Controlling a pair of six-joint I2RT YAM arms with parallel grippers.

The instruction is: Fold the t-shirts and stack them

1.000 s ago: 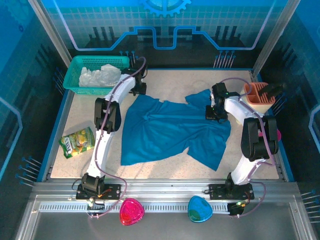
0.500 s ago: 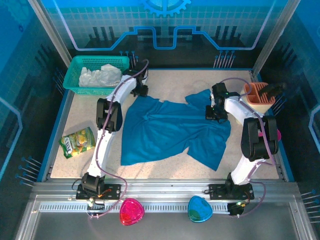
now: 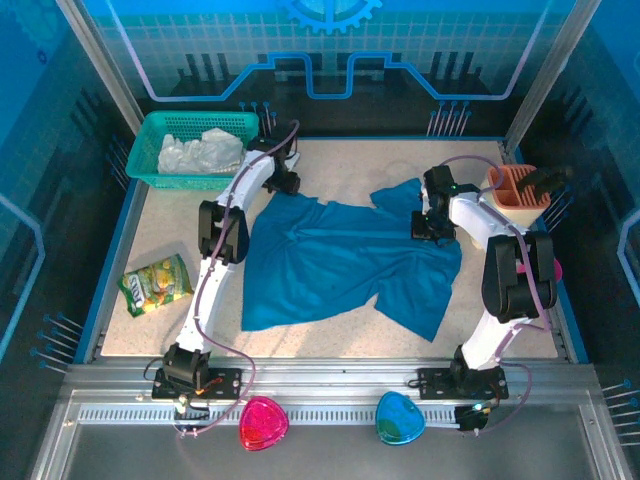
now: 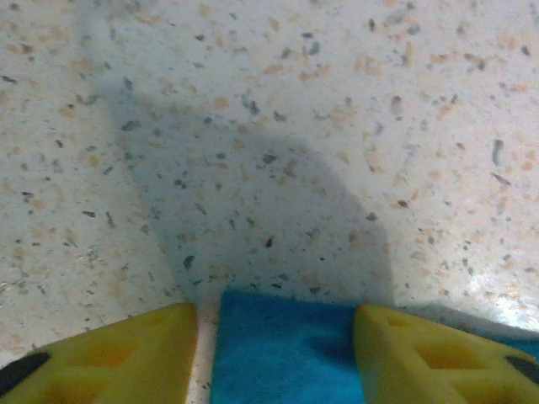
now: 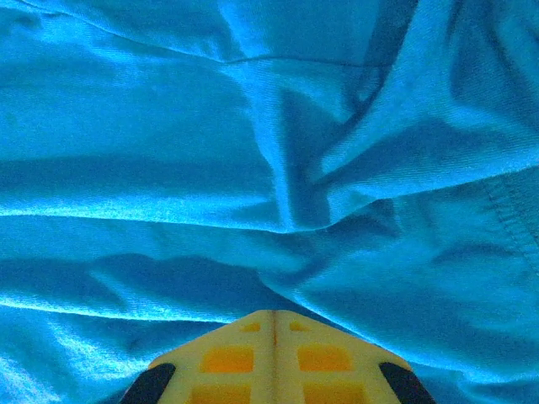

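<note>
Teal-blue t-shirt (image 3: pixel 340 262) lies spread and crumpled mid-counter (image 3: pixel 350 160), one sleeve bunched up at its far right; whitish clear plastic (image 3: pixel 200 152) is wadded inside the green mesh basket (image 3: pixel 148 160) at the far-left corner.

Left fingers (image 4: pixel 126 353) are released, spread apart just above the speckled surface; a corner edge of the teal cloth lies between them, a sliver of bare counter showing against the left one. That puts them at the shirt's far-left corner, near the basket's right end.

Right fingers (image 5: pixel 227 358) are clenched tip to tip, low over the teal folds by the bunched sleeve; can't tell if any cloth is pinched.

Writing: snack packet (image 3: pixel 155 283) is yellow-green with print too small to read; it sits by the left edge, well apart from the shirt.

Edges and room: bare strip down the left between packet and shirt; bare band along the near edge, in front of the hem; clear patch at the far side between the basket and the orange holder (image 3: pixel 515 195) in the far-right corner. Right side is tight; the shirt's right hem runs up to the right arm.
</note>
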